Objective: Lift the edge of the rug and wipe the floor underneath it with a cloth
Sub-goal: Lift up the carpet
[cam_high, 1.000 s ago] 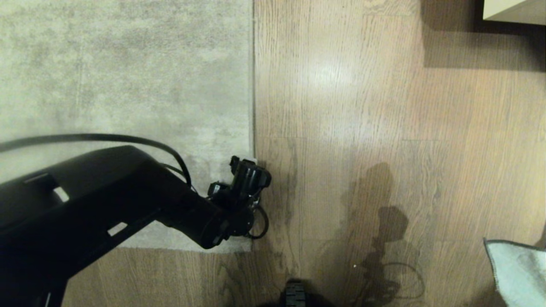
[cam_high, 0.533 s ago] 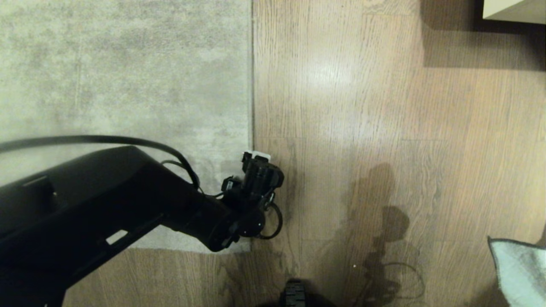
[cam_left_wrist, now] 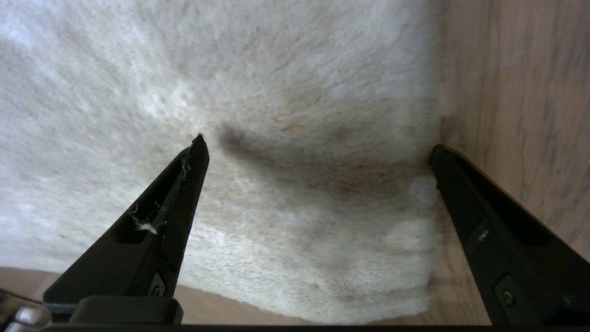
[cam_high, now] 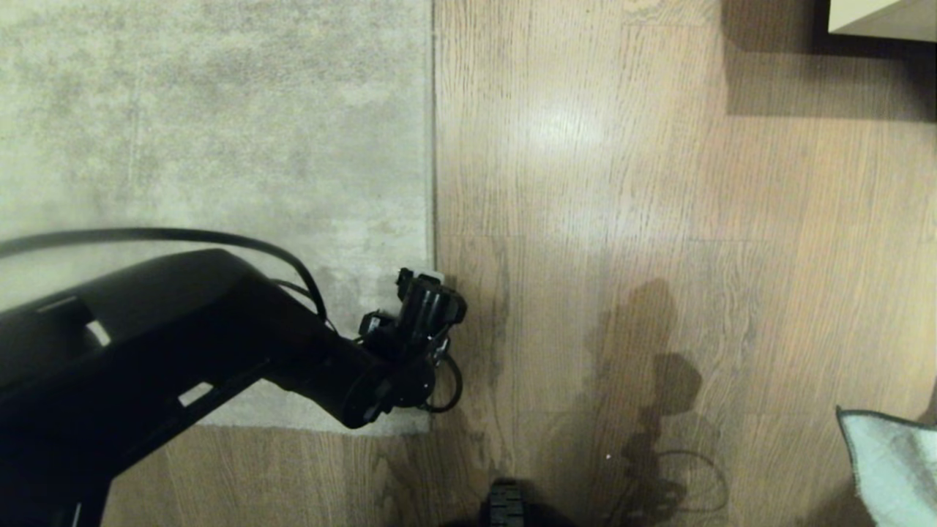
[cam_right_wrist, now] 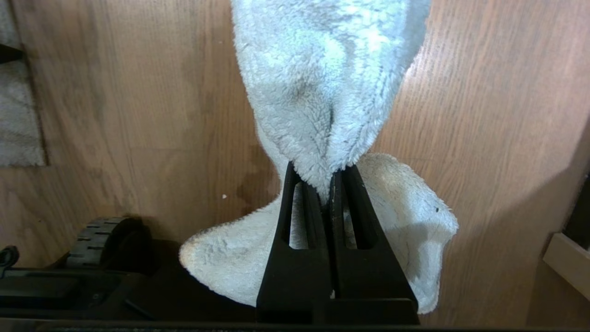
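- At the rug's near right corner, the left gripper (cam_left_wrist: 318, 147) stands wide open, holding nothing; one finger (cam_left_wrist: 184, 193) over pile, the other over the floor (cam_high: 659, 183).
- Rug edge (cam_high: 432, 146) lies flat.
- Right gripper (cam_right_wrist: 329, 184) is clamped on the cloth (cam_right_wrist: 322, 83), which hangs over floor at right.

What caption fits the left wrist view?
Open left gripper straddling the rug edge, one finger over pile, the other over bare floor.
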Motion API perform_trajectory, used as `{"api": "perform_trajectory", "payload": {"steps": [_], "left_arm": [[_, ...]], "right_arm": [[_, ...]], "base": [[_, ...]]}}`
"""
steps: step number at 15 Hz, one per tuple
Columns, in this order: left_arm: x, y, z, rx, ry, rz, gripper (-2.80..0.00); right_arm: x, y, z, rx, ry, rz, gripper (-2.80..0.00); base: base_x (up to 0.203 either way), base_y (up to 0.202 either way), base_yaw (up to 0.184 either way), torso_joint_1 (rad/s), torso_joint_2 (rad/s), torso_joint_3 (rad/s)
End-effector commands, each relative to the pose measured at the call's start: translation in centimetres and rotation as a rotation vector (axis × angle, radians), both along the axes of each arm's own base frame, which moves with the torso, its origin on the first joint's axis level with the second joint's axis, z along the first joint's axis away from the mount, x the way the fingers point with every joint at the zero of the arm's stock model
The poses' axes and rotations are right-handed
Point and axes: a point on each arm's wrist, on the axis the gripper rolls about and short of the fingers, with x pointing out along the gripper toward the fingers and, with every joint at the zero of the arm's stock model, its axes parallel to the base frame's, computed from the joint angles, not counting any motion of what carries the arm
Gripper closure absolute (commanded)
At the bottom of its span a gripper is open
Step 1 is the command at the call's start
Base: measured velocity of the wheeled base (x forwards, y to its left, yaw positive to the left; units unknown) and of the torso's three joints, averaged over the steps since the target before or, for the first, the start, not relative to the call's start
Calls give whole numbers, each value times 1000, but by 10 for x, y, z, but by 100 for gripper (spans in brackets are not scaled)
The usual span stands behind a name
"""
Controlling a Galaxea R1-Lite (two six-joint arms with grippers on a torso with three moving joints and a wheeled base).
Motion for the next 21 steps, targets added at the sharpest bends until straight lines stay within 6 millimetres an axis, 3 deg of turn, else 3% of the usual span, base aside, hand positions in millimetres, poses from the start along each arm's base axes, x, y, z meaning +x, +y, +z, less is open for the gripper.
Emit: {"api": "perform_trajectory", "payload": {"steps": [1, 8, 16, 21], "left_arm": [[6, 4, -9, -1, -4, 22, -280], [9, 13, -20, 10, 1, 43, -280], [-4, 72, -10, 144, 75, 104, -280], [-9, 103, 15, 224, 71, 127, -280]], "right_arm": [[0, 0, 0, 0, 1, 1, 0], [0, 0, 0, 0, 1, 1, 0], [0, 0, 0, 0, 1, 1, 0], [0, 0, 0, 0, 1, 1, 0]], "base": [[0, 0, 0, 0, 0, 0], [0, 0, 0, 0, 0, 0], [0, 0, 0, 0, 0, 0], [0, 0, 0, 0, 0, 0]]}}
